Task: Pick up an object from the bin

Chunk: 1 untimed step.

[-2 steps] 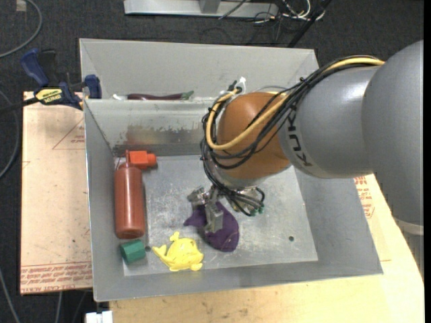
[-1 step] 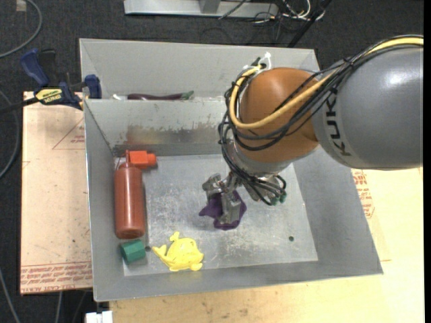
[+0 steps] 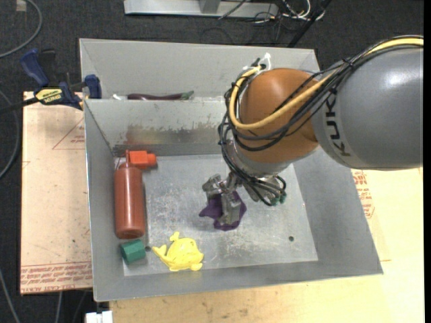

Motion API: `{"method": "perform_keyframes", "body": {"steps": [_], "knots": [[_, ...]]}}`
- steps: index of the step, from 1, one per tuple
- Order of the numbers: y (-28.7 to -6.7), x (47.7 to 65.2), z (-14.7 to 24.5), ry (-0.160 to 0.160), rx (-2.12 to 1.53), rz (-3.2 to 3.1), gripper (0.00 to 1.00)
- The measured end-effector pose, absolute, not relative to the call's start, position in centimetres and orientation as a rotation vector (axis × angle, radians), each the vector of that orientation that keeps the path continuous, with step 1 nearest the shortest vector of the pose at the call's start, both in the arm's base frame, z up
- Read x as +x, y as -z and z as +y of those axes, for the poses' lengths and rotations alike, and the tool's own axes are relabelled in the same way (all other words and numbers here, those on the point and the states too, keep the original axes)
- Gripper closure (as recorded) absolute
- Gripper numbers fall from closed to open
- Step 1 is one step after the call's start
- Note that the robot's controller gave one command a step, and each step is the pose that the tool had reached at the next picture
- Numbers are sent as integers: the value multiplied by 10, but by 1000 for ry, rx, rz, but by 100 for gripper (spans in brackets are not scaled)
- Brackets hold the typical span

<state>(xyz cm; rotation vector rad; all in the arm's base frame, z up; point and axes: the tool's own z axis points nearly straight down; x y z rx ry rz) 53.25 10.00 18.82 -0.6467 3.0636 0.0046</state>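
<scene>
Seemingly we have the gripper [image 3: 224, 199] down on the bin [image 3: 99, 180] floor, jaws pinching a small purple toy [image 3: 210, 212] between them, though the wrist hides much. Lifting remains. A red bottle [image 3: 129, 204] and a yellow toy [image 3: 178, 253] lie well apart from the jaws.

purple thing [image 3: 209, 212]: partly hidden under wrist [image 3: 269, 116] | arm [image 3: 380, 106]: cut by right edge

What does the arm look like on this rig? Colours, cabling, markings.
Thick rounded grey arm with dark KUKA lettering. A smooth orange dome cover sits on the wrist. Yellow and black cables loop around the cover and run along the arm.
</scene>
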Motion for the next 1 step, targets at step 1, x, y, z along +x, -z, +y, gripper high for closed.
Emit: {"method": "perform_keyframes", "body": {"steps": [1], "knots": [[-361, 545, 97, -4, -656, 3047, 100]]}}
